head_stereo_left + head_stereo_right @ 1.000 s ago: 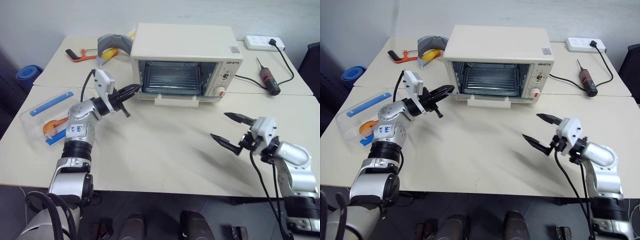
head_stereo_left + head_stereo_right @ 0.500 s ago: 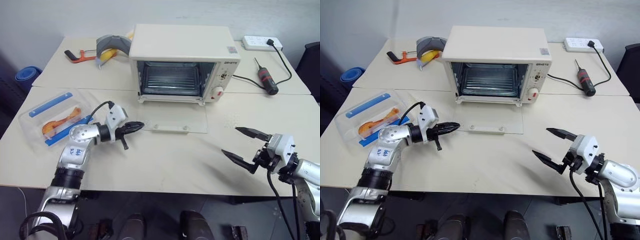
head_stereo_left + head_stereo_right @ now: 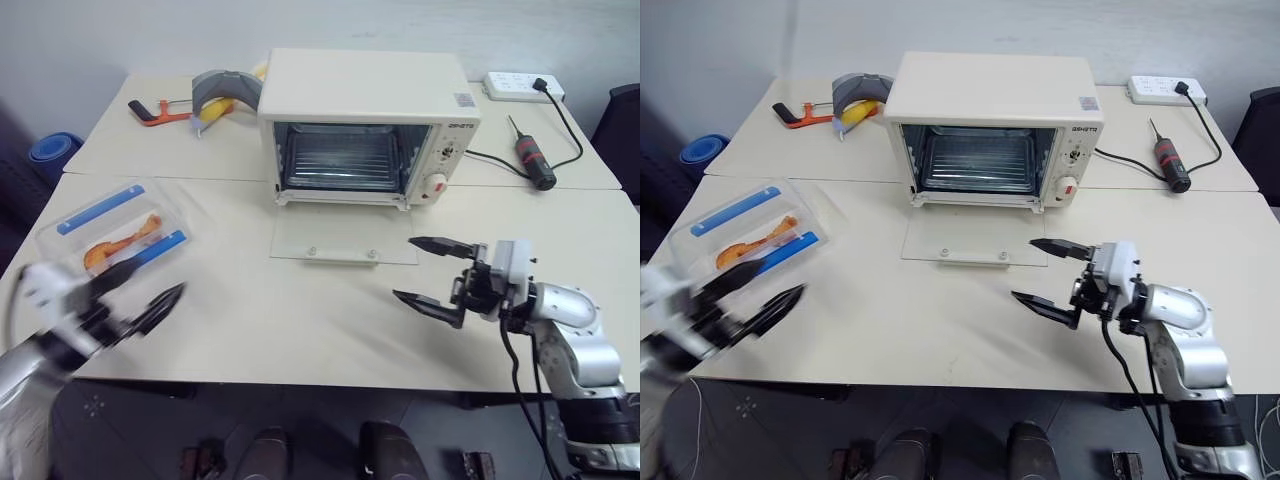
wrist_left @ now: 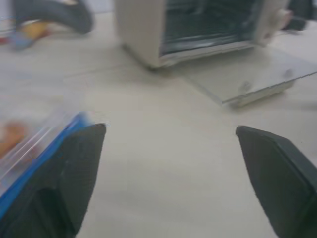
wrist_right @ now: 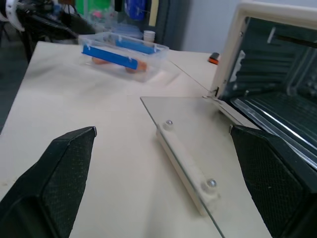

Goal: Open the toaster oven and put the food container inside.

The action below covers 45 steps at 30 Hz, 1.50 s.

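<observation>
Left gripper (image 3: 135,295) gapes wide at seven o'clock, beside the clear blue-clipped plastic food container (image 3: 115,238); cream boxy toaster oven (image 3: 366,125) door's down, ready for loading.

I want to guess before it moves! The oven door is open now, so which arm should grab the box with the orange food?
Probably the left. Its open left pincer is right beside the food container. The right pincer, also open, sits in front of the toaster oven, across the table.

Two cream tables (image 3: 300,330) stood one behind the other below a pale wall (image 3: 150,35) across the top; dark floor (image 3: 20,190) showed at left.
</observation>
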Available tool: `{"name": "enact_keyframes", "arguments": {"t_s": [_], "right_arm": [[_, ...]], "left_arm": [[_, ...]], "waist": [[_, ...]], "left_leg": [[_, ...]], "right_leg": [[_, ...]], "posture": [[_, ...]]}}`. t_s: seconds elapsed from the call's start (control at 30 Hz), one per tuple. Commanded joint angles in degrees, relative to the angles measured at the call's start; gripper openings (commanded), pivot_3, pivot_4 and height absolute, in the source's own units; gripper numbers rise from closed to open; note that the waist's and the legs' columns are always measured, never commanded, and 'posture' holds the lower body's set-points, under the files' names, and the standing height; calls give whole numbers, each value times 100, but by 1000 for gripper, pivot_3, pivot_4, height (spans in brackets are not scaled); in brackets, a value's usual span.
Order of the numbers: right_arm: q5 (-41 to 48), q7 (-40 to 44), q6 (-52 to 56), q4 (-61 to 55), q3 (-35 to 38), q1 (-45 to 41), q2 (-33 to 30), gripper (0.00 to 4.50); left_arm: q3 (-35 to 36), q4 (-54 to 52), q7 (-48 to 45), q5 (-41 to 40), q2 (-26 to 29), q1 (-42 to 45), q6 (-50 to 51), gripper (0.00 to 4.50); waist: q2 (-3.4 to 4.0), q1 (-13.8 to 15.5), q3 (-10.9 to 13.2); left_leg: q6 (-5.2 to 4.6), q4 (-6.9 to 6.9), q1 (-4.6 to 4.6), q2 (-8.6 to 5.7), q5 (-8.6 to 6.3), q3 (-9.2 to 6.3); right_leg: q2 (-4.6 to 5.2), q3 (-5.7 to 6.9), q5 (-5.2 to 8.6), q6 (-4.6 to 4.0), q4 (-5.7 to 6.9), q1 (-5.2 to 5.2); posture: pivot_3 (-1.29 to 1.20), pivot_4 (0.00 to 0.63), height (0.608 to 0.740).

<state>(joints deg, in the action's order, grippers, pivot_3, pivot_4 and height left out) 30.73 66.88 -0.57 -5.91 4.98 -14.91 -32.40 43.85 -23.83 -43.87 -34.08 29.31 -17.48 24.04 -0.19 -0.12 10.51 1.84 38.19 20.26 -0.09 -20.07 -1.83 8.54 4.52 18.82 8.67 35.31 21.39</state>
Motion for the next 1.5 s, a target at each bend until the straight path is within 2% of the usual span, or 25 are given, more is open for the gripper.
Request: {"name": "enact_keyframes", "arguments": {"t_s": [0.03, 0.2, 0.3, 0.37, 0.53, 0.63, 0.77, 0.9, 1.07, 1.2, 1.5], "right_arm": [[109, 160, -170, -28, -72, -128, 150, 4500], [153, 217, -82, -111, -180, -190, 253, 4500], [123, 181, -162, -198, -217, -221, 321, 4500], [113, 154, -157, -215, -205, -221, 333, 4500], [73, 116, -111, -227, -180, -262, 286, 4500], [47, 106, -103, -218, -167, -256, 257, 4500], [22, 88, -121, -174, -161, -256, 256, 4500], [-19, -1, -145, -202, -121, -176, 247, 4500], [-31, -92, -149, -334, -114, -42, 231, 4500], [-68, -205, -171, -406, -84, 23, 203, 4500], [-121, -313, -190, -420, -46, 87, 94, 4500]], "left_arm": [[1210, 252, 230, -270, -396, -774, -435, 4482], [1860, 971, 814, -419, -550, -1095, -450, 4482], [1894, 1126, 1304, -721, -336, -820, -21, 4482], [1949, 1145, 1759, -1226, 11, -477, 624, 4482], [1846, 1902, 3175, -1814, 1608, 807, 2695, 4482], [1189, 2673, 3442, -1719, 2705, 1586, 4039, 4482], [274, 3719, 3465, -1168, 3364, 2603, 4237, 4482], [-435, 4594, 3209, -767, 3589, 3477, 4206, 4482], [-1158, 5230, 2805, -318, 3507, 4112, 4041, 4482], [-1385, 5540, 2607, 70, 3526, 4293, 3658, 3573], [-1472, 5415, 2208, 367, 3492, 4491, 3448, 790]], "waist": [[-1, 28, 0], [-2, 164, 0], [-3, 158, -1], [-7, 163, -3], [-29, 124, -16], [-28, 19, -16], [-23, -113, -13], [-23, -183, -13], [-24, -148, -13], [-25, -152, -13], [-25, -148, -13]], "left_leg": [[-2, 0, 2, 0, -1, 0], [-4, 8, 2, -2, -3, -5], [-7, 6, 2, -2, -5, -4], [-6, 5, 2, 0, -4, -7], [2, 7, 2, 1, 0, -26], [-3, -4, -4, -6, -3, -45], [-2, -23, -5, -5, -2, -44], [6, -24, -4, 1, 1, 5], [7, -20, -3, 0, 2, 9], [7, -17, -2, 0, 2, 10], [7, -15, -2, 0, 2, 11]], "right_leg": [[-1, 1, -1, -2, -27, 0], [-1, 6, -6, -10, -28, -6], [-1, 4, -7, -11, -29, -5], [-2, 6, -7, -11, -26, -3], [-4, 8, -7, -11, 18, 1], [-3, -9, -7, -11, 22, 10], [-4, -10, -7, -11, 21, 22], [-12, -5, -6, -12, 21, 25], [-11, -6, -6, -11, 23, 27], [-11, -7, -6, -11, 23, 27], [-10, -7, -6, -11, 26, 27]], "posture": [[0, 150, 740], [0, 150, 740], [0, 150, 740], [0, 150, 740], [0, 150, 740], [0, 150, 740], [0, 150, 740], [0, 150, 740], [0, 150, 740], [0, 150, 740], [0, 150, 740]]}}
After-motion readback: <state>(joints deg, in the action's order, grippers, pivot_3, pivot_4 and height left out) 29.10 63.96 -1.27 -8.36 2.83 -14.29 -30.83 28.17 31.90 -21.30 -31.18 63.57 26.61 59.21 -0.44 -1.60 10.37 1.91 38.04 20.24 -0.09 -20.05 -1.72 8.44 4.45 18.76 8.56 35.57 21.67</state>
